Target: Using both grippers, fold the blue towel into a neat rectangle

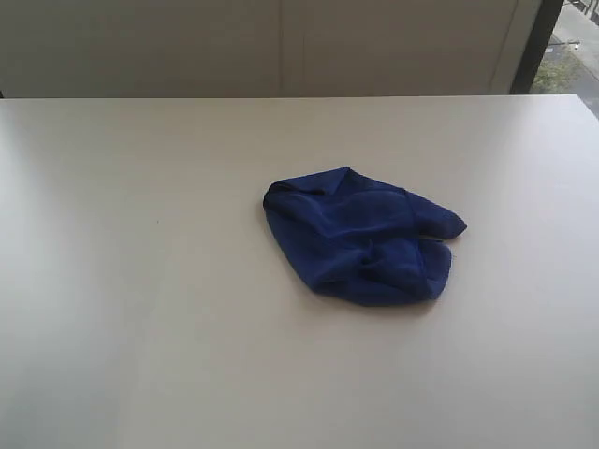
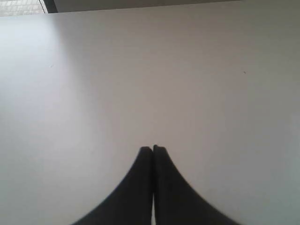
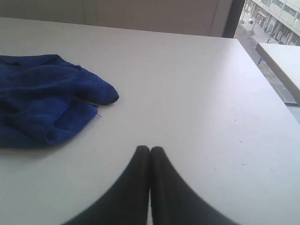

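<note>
The blue towel (image 1: 360, 234) lies crumpled in a loose heap on the white table (image 1: 140, 281), a little right of centre in the exterior view. Neither arm shows in that view. In the right wrist view the same blue towel (image 3: 44, 101) sits off to one side of my right gripper (image 3: 150, 149), which is shut with nothing between its black fingers and hovers apart from the cloth. My left gripper (image 2: 153, 149) is shut too, empty, over bare table (image 2: 140, 70); no towel shows in its view.
The table's far edge (image 1: 299, 96) meets a pale wall. At the far right corner a dark window frame (image 1: 541, 42) stands, with a street and buildings (image 3: 274, 18) outside.
</note>
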